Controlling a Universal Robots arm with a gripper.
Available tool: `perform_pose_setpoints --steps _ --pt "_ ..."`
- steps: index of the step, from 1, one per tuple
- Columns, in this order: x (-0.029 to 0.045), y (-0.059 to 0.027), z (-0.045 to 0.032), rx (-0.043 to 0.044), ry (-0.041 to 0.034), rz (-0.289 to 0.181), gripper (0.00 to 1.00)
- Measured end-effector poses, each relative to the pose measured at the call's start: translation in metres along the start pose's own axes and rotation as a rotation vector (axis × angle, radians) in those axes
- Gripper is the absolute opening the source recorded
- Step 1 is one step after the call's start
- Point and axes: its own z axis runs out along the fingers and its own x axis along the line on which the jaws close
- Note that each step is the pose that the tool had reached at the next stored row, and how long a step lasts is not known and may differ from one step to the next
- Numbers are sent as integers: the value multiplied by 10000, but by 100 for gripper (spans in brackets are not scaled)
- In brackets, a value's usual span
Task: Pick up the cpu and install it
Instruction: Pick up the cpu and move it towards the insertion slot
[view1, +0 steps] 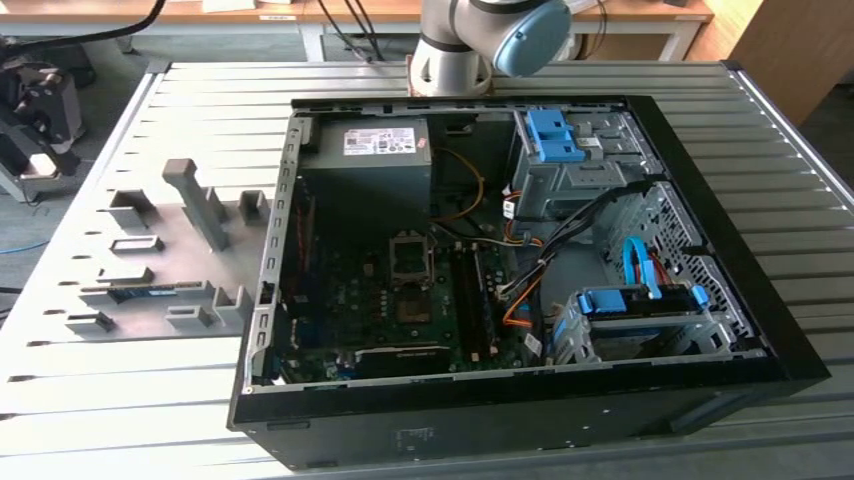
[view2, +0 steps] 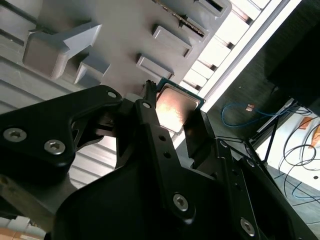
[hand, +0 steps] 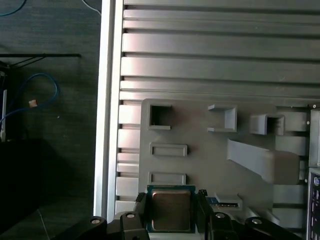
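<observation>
The cpu (hand: 170, 209) is a thin square chip with a dull metallic face and a green rim, and my gripper (hand: 171, 214) is shut on it, one black finger on each side. In the second wrist view the cpu (view2: 175, 106) sits the same way between the fingers (view2: 149, 117) of the gripper (view2: 175, 120). It hangs well above the grey fixture plate (hand: 200, 155) with nothing touching it from below. In the exterior view the metal-framed socket (view1: 411, 258) lies on the motherboard inside the open computer case (view1: 747, 330).
The slatted metal table (view1: 174, 110) carries the case and the grey fixture plate (view1: 154, 275) with raised blocks, at the exterior view's left. The arm's base (view1: 461, 55) stands behind the case. Inside are a power supply (view1: 380, 150), blue drive brackets (view1: 554, 135) and loose cables.
</observation>
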Motion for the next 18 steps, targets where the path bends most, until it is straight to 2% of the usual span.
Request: perform_pose_setpoints --steps 18 --pt "5 2 -235 0 0 0 47"
